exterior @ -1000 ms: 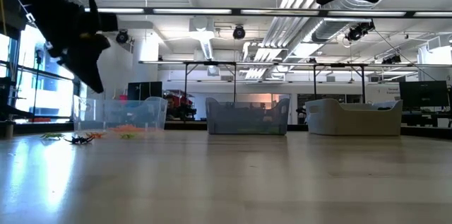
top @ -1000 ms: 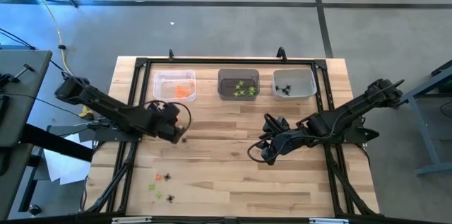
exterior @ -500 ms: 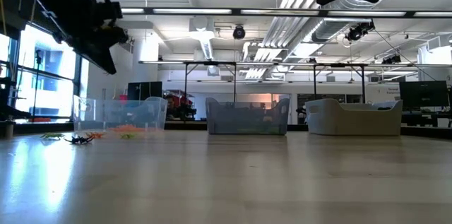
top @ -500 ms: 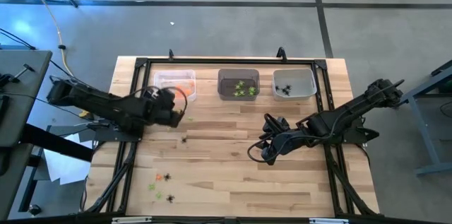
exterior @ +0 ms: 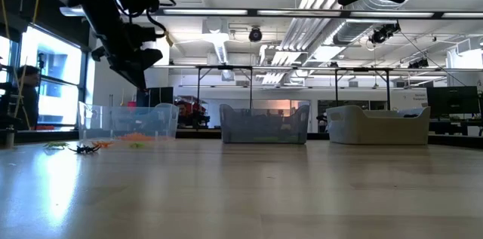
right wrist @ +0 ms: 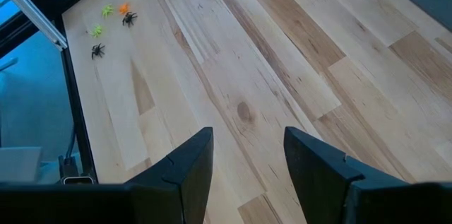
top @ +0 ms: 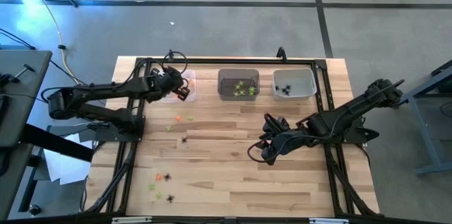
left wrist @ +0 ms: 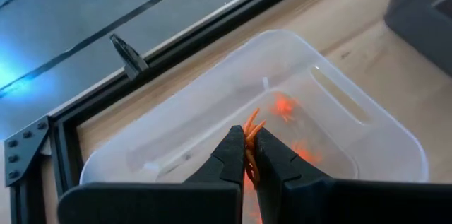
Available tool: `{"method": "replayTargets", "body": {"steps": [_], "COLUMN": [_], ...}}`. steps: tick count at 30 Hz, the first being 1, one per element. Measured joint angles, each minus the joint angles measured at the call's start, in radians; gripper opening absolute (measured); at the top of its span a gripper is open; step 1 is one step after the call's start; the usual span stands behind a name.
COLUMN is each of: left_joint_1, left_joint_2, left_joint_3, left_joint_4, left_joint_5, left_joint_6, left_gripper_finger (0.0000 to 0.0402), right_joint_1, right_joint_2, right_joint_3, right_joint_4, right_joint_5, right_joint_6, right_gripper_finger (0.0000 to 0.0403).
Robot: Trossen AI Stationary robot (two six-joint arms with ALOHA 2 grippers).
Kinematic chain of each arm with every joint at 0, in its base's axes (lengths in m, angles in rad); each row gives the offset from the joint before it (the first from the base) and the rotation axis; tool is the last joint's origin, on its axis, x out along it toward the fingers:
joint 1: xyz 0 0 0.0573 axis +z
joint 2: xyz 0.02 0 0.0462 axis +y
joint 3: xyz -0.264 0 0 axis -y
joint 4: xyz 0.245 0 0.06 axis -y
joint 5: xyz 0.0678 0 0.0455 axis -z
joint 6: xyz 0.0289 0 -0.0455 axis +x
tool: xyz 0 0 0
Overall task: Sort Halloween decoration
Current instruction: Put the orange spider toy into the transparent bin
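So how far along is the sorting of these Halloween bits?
Partly done: orange pieces lie in the clear bin, green ones in the grey bin, black spiders in the white bin. The left gripper holds an orange trinket over the clear bin. Loose trinkets remain on the table; the right gripper waits open.

Orange trinket mostly hidden btwn left gripper fingers (shape unclear, maybe spider).

left gripper is reaching toward the upper left, fingers pinched together; right gripper is hanging mid-frame, fingers spread.
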Motion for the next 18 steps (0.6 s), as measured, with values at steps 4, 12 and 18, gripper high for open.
{"method": "replayTargets", "body": {"steps": [4, 12, 18], "left_joint_1": [0.034, 0.046, 0.046], "left_joint_2": [0.019, 0.079, 0.203], "left_joint_3": [0.0, 0.0, 0.0], "left_joint_4": [0.013, 0.01, 0.026], "left_joint_5": [0.019, 0.064, 0.101], "left_joint_6": [0.001, -0.036, -0.061], "left_gripper_finger": [0.0001, 0.0006, 0.0025], "right_joint_1": [0.0, 0.0, 0.0], "right_joint_2": [0.0, 0.0, 0.0], "right_joint_3": [0.0, 0.0, 0.0], "right_joint_4": [0.0, 0.0, 0.0], "right_joint_5": [0.0, 0.0, 0.0], "right_joint_6": [0.0, 0.0, 0.0], "right_gripper_finger": [0.0171, 0.0171, 0.0171]}}
